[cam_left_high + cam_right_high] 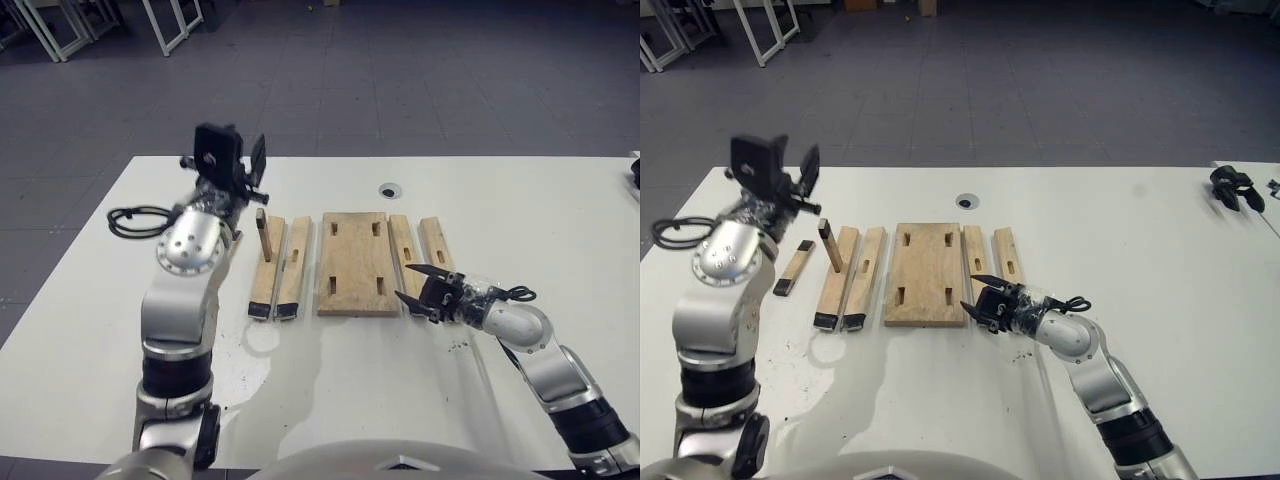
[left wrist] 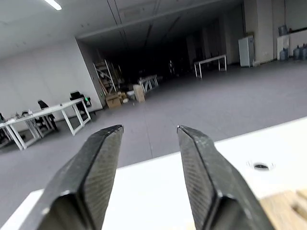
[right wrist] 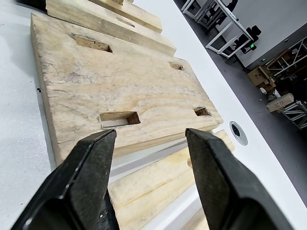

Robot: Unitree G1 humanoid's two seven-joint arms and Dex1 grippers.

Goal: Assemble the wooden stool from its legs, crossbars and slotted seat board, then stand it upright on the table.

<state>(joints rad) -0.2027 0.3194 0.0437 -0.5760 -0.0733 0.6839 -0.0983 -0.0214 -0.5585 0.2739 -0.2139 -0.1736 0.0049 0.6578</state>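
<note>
Hovering released at the near right corner of the flat-lying slotted seat board [image 1: 352, 263], right jaws are apparently targeting the adjacent leg [image 1: 401, 245]; left jaws are hanging released, raised beyond its left.

1. A white table [image 1: 540, 200] is seen on a grey floor [image 1: 400, 80]
2. A coiled black cable [image 1: 135, 219] is hung from the raised left arm
3. A round cable port [image 1: 388, 189] is set toward twelve o'clock
4. A black object [image 1: 1237, 188] is left at two o'clock
5. White frames [image 1: 175, 20] are stood on the floor at eleven o'clock
</note>
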